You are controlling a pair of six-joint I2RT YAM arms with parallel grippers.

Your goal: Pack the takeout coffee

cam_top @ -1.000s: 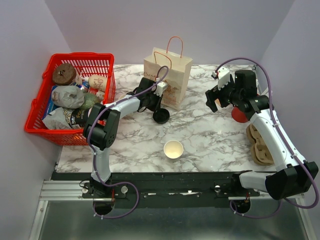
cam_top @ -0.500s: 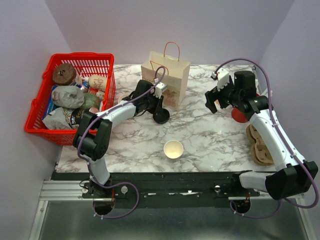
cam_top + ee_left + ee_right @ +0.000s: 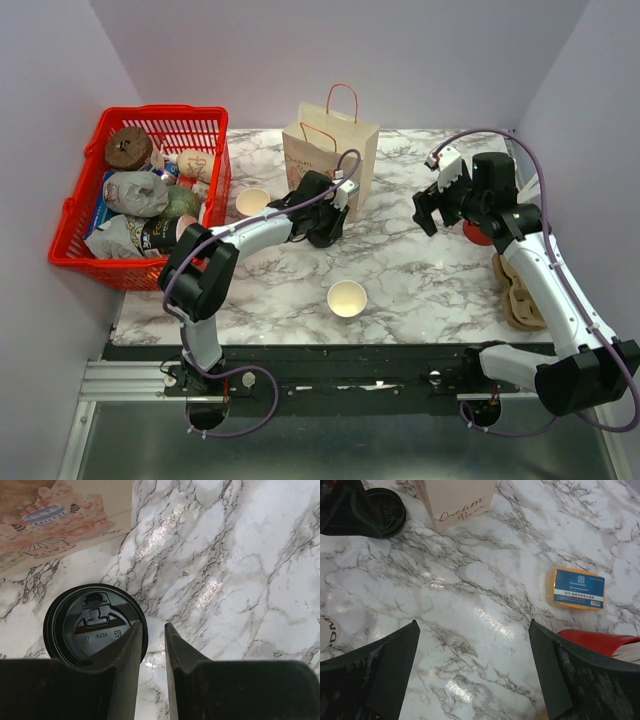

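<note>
A: The left gripper (image 3: pixel 325 225), seen from overhead, is down low at the foot of the paper bag (image 3: pixel 322 150), in the middle of the counter (image 3: pixel 420 270). Its fingers are too dark to read from up there.

B: And the right gripper (image 3: pixel 428 210)?

A: Held above the counter to the right of the bag, touching nothing. The takeout coffee cup (image 3: pixel 347 298), whitish and open-topped, stands upright by itself near the front edge, well apart from both arms. A tan cup (image 3: pixel 253 201) sits between the bag and the red basket (image 3: pixel 70 235). A cardboard carrier (image 3: pixel 520 290) lies at the far right.

B: What does the left wrist camera give?

A: A round black lid (image 3: pixel 85 625) lying on the marble, just below the printed side of the paper bag (image 3: pixel 60 520). The gripper's two fingers are drawn close, with only a thin slit of counter between them. One fingertip (image 3: pixel 130 645) overlaps the lid's right rim and the other is just off it. I see nothing pinched.

B: A cup under that lid?

A: Not to be told from straight above.

B: And the right wrist?

A: Fingers spread wide over bare marble, nothing between them. The bag's corner is at the top and the black lid (image 3: pixel 385 510) top left. An orange sponge (image 3: pixel 576 589) with a blue label is to the right, with a red rim (image 3: pixel 600 640) below it. A whitish sliver (image 3: pixel 325 630) with dark letters peeks in at the left edge, too little to name.
</note>
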